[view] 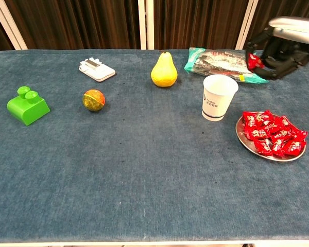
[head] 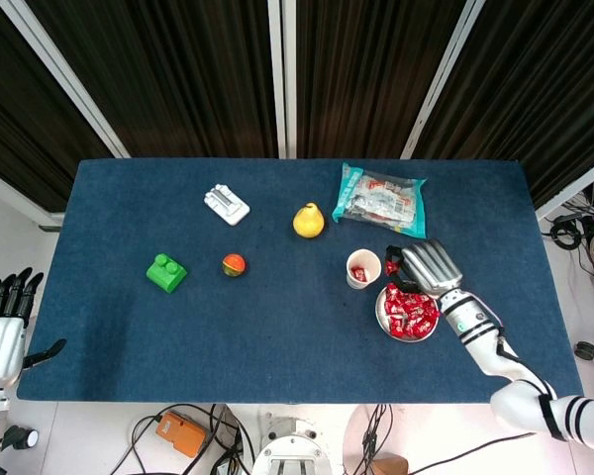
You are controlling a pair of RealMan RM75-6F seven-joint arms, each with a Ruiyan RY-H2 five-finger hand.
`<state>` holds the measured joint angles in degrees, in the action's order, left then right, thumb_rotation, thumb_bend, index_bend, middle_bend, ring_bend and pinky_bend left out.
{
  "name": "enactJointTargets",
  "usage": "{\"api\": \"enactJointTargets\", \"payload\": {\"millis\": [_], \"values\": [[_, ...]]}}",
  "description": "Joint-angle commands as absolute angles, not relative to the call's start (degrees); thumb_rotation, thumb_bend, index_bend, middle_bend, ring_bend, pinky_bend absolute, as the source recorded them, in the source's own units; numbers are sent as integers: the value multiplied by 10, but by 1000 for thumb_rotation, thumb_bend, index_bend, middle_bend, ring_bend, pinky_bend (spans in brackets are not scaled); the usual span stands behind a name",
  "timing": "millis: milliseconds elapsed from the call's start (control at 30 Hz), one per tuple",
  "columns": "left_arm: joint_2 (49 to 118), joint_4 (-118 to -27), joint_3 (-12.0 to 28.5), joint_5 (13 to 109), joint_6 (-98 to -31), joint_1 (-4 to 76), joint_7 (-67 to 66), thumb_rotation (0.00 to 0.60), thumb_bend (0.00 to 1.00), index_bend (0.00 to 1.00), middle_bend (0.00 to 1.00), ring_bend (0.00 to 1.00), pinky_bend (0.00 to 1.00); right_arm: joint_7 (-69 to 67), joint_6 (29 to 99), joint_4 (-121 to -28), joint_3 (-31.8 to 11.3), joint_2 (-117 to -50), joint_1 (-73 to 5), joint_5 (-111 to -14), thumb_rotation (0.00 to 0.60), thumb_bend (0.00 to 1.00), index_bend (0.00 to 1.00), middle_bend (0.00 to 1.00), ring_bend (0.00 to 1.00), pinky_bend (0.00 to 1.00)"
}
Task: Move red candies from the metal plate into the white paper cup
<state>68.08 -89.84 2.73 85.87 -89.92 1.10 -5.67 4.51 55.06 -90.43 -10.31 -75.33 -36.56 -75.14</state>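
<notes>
Right hand (view: 279, 49) raised above table, between white paper cup (view: 219, 97) and metal plate (view: 247, 140), fingers pinching one red candy (view: 254, 61). Remaining red candies (view: 274, 135) piled on plate, just right of cup; cup already has candy inside. Left hand (head: 2, 319) off table's left edge, fingers apart, empty.

Candies on the plate, one raised beside the cup

The white paper cup (view: 219, 97) stands upright on the desk, a red candy in it. Just right of it lies the round metal plate (view: 245, 143), heaped with red wrapped candies (view: 274, 140). The right robot hand (view: 279, 47) pinches one red candy (view: 254, 62) above, between cup and plate.
</notes>
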Motion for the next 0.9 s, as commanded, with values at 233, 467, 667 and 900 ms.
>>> {"api": "enactJointTargets", "payload": {"millis": [233, 467, 667, 900], "values": [[681, -894, 26, 857, -898, 11, -56, 600, 0, 0, 0, 0, 0, 95, 505, -849, -125, -823, -417, -685, 600, 670, 570, 936, 1000, 1000], [681, -893, 26, 854, -897, 9, -52, 600, 0, 0, 0, 0, 0, 97, 510, -842, -119, -828, -415, -674, 600, 487, 443, 936, 1000, 1000], [683, -891, 25, 857, -896, 10, -53, 600, 0, 0, 0, 0, 0, 78, 527, -844, -115, -828, -408, -689, 600, 353, 372, 936, 1000, 1000], [690, -887, 28, 857, -889, 16, -46, 600, 0, 0, 0, 0, 0, 52, 634, -898, -69, -775, -334, -771, 600, 349, 441, 936, 1000, 1000]]}}
